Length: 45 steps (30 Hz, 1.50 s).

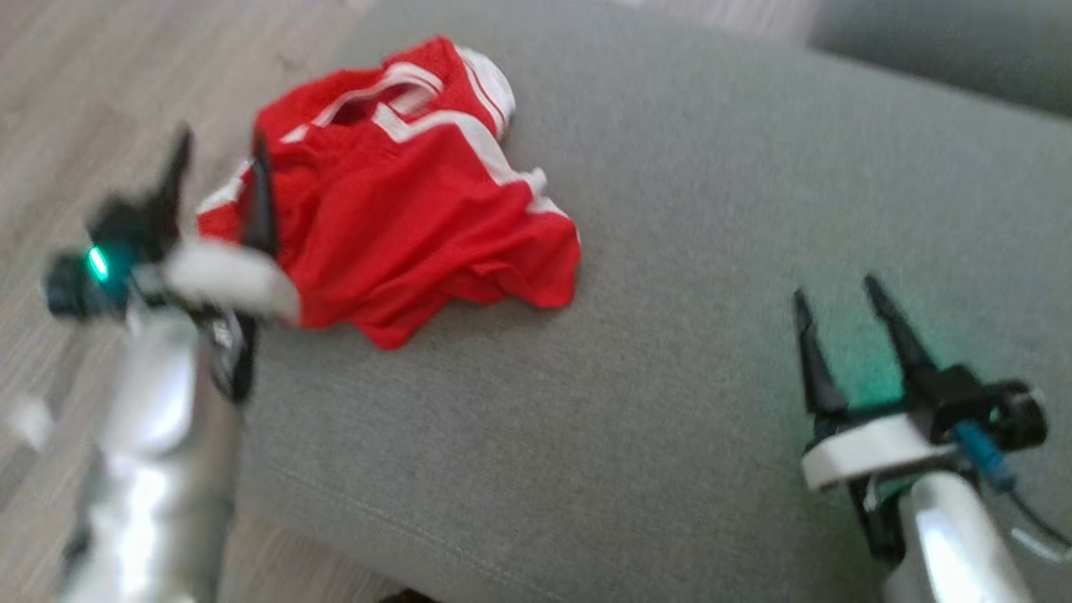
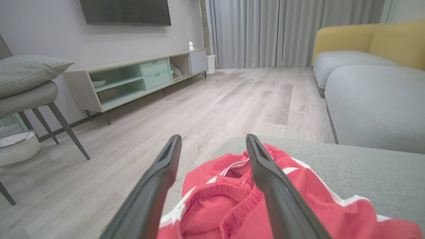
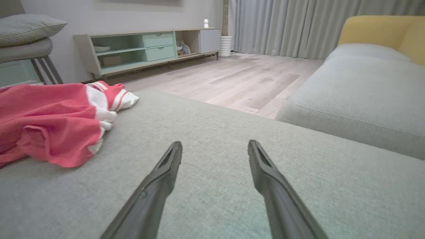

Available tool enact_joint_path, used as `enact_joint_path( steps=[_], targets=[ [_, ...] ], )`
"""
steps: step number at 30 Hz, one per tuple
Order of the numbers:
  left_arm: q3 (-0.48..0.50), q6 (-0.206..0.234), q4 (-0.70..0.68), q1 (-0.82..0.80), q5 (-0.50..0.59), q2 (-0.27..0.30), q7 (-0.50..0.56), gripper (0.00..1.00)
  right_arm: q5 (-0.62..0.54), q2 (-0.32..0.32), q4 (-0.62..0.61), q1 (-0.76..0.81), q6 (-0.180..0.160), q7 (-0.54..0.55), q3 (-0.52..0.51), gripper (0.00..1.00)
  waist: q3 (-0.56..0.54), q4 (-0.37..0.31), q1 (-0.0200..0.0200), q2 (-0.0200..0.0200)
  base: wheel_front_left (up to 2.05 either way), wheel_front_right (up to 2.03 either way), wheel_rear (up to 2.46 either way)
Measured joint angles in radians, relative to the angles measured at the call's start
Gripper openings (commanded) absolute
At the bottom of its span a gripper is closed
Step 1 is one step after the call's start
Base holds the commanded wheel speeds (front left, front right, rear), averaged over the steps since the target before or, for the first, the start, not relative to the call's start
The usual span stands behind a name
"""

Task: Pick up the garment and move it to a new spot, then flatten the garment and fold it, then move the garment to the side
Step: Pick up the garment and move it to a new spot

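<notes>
A crumpled red garment (image 1: 402, 201) with white stripes lies on the grey cushion (image 1: 670, 293), near its far left corner. My left gripper (image 1: 219, 159) stands open at the garment's left edge, one finger over the fabric and the other over the floor side. In the left wrist view the garment (image 2: 229, 205) bunches under and between the open fingers (image 2: 279, 199) of that gripper (image 2: 214, 141). My right gripper (image 1: 833, 289) is open above bare cushion at the lower right, well away from the cloth. In the right wrist view that gripper (image 3: 215, 146) points across the cushion, the garment (image 3: 49, 126) lying far to its left.
Wooden floor (image 2: 199, 109) runs left of and beyond the cushion. A low TV cabinet (image 2: 139, 79) stands against the wall, a chair (image 2: 30, 96) with a checked pillow to the left, a white basket (image 2: 16, 147) beneath it. A second grey seat (image 2: 375, 103) with yellow backrest sits at right.
</notes>
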Motion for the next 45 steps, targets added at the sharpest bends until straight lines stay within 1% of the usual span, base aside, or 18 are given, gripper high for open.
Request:
enact_joint_path(
  steps=[2,5,7,10,13,15,17,18,19,20,25,30,32,36,40,42,45],
  targets=[
    [0.006,-0.010,0.089,-0.110,-0.036,0.016,0.057,1.00,0.008,-0.001,-0.006,-0.032,0.000,0.000,-0.019,1.00,0.043,-0.012,0.0001,0.0000,0.00,0.00,0.00],
    [-0.004,-0.019,0.214,-0.247,-0.087,0.021,0.165,1.00,0.007,-0.027,-0.018,-0.087,0.000,0.000,-0.024,1.00,0.108,-0.032,0.0002,0.0000,0.00,0.00,0.00],
    [-0.040,-0.020,0.273,-0.303,-0.120,0.028,0.219,1.00,0.007,-0.037,-0.024,-0.114,0.000,0.000,-0.023,1.00,0.147,-0.049,0.0003,0.0000,0.00,0.00,0.00],
    [-0.127,-0.026,0.328,-0.343,-0.194,0.039,0.296,1.00,0.007,-0.048,-0.031,-0.131,0.000,0.000,-0.015,1.00,0.195,-0.080,0.0002,0.0000,0.00,0.00,0.00],
    [-0.214,-0.026,0.359,-0.350,-0.283,0.048,0.387,1.00,0.007,-0.050,-0.047,-0.146,0.000,-0.009,-0.002,1.00,0.227,-0.115,0.0000,0.0000,0.00,0.00,0.00],
    [-0.260,-0.026,0.372,-0.350,-0.330,0.071,0.429,1.00,0.007,-0.050,-0.055,-0.158,0.000,-0.010,0.000,1.00,0.243,-0.136,-0.0001,0.0000,0.00,0.00,0.00],
    [-0.294,-0.026,0.375,-0.349,-0.360,0.106,0.441,1.00,0.008,-0.050,-0.060,-0.168,0.000,-0.010,0.000,1.00,0.255,-0.152,-0.0001,0.0000,0.00,0.00,0.00],
    [-0.305,-0.026,0.375,-0.349,-0.376,0.119,0.440,0.47,0.008,-0.050,-0.063,-0.170,0.000,-0.010,0.000,1.00,0.259,-0.158,-0.0001,0.0000,0.00,0.00,0.00],
    [-0.321,-0.026,0.375,-0.349,-0.389,0.131,0.430,0.05,0.008,-0.050,-0.065,-0.170,0.000,-0.010,0.000,1.00,0.262,-0.162,-0.0001,0.0000,0.00,0.00,0.00],
    [-0.332,-0.026,0.374,-0.349,-0.397,0.139,0.410,0.00,0.008,-0.050,-0.067,-0.170,0.000,-0.010,-0.001,1.00,0.265,-0.165,-0.0001,0.0000,0.00,0.00,0.00],
    [-0.390,-0.026,0.360,-0.347,-0.468,0.156,0.351,0.00,0.008,-0.050,-0.061,-0.170,0.000,-0.010,-0.008,1.00,0.255,-0.160,-0.0001,0.0000,0.00,0.00,0.00],
    [-0.459,-0.026,0.284,-0.348,-0.540,0.181,0.310,0.00,0.016,-0.048,-0.026,-0.165,0.000,-0.010,-0.009,1.00,0.214,-0.155,-0.0001,0.0000,0.00,0.00,0.00],
    [-0.487,-0.026,0.243,-0.351,-0.560,0.205,0.295,0.00,0.028,-0.041,-0.012,-0.159,0.000,-0.010,-0.006,1.00,0.188,-0.156,-0.0001,0.0000,0.00,0.00,0.00],
    [-0.549,-0.026,0.127,-0.376,-0.589,0.273,0.282,0.00,0.055,-0.024,-0.009,-0.130,0.000,-0.009,-0.004,1.00,0.130,-0.168,-0.0003,0.0000,0.00,0.00,0.00],
    [-0.638,-0.026,-0.046,-0.427,-0.599,0.336,0.300,0.00,0.088,-0.016,-0.017,-0.104,0.000,-0.009,-0.003,1.00,0.070,-0.201,-0.0004,0.0000,0.00,0.00,0.00],
    [-0.668,-0.026,-0.125,-0.463,-0.608,0.367,0.323,0.00,0.132,-0.016,-0.025,-0.097,0.000,-0.009,0.007,1.00,0.048,-0.231,-0.0004,0.0000,0.00,0.00,0.00],
    [-0.700,-0.026,-0.213,-0.513,-0.633,0.388,0.360,0.00,0.183,-0.016,-0.037,-0.082,0.000,-0.008,0.032,1.00,0.017,-0.288,-0.0004,0.0000,0.00,0.00,0.00]
  ],
)
